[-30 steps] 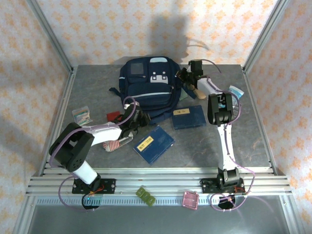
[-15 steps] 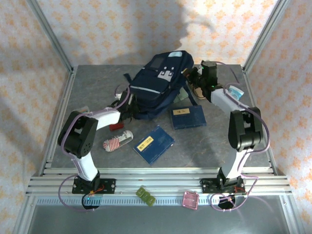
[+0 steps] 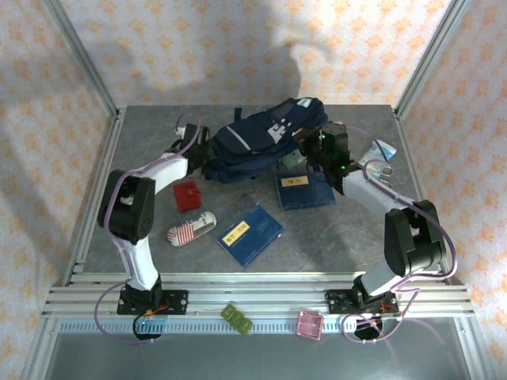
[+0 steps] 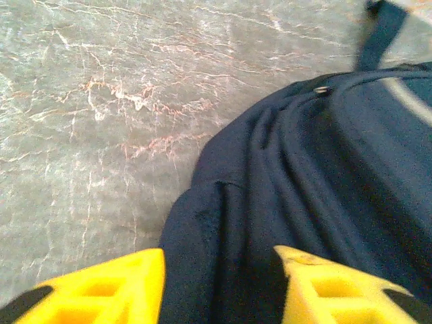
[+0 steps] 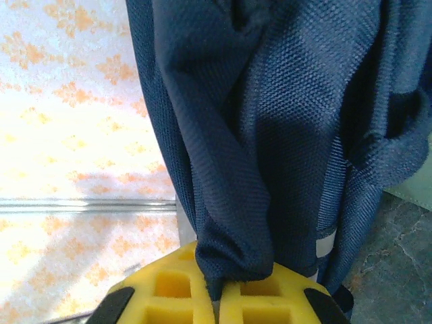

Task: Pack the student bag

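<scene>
The bag [image 3: 261, 138] is a big navy fabric backpack with 1 pale grey stripe and light grey patches across its front. It lies slumped on its side near the far edge of the tabletop [image 3: 333, 237], about midway along it. It stretches left to right, and its right end sits higher than its left. A fold of its cloth is pinched in the right gripper [image 5: 216, 290], and the fabric hangs creased above it.
</scene>
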`<action>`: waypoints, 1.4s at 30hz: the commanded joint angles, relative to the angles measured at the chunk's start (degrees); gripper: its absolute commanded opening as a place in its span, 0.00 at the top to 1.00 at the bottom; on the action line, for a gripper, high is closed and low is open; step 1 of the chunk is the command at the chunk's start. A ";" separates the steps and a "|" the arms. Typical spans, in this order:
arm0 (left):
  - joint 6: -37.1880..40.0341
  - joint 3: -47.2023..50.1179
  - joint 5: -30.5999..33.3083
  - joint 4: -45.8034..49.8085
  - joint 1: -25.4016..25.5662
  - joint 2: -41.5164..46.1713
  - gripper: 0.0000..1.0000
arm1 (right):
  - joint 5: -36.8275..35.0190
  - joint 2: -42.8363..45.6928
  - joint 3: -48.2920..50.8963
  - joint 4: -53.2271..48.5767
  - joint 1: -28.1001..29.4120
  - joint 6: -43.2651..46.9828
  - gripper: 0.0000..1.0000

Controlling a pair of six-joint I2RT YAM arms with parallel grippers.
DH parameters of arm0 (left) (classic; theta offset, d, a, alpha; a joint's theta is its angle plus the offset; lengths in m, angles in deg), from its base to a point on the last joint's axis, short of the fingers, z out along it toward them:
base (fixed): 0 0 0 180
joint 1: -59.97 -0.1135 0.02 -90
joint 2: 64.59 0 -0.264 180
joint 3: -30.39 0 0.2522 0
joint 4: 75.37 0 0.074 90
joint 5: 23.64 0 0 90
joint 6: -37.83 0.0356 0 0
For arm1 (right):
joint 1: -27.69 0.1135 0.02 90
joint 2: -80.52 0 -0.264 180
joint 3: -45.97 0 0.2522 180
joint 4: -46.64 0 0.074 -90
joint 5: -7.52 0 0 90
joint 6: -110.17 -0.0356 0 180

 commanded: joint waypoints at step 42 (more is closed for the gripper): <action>5.26 30.80 -9.35 -36.66 20.58 19.14 0.43 | -7.69 2.95 6.63 12.38 13.20 -18.43 1.00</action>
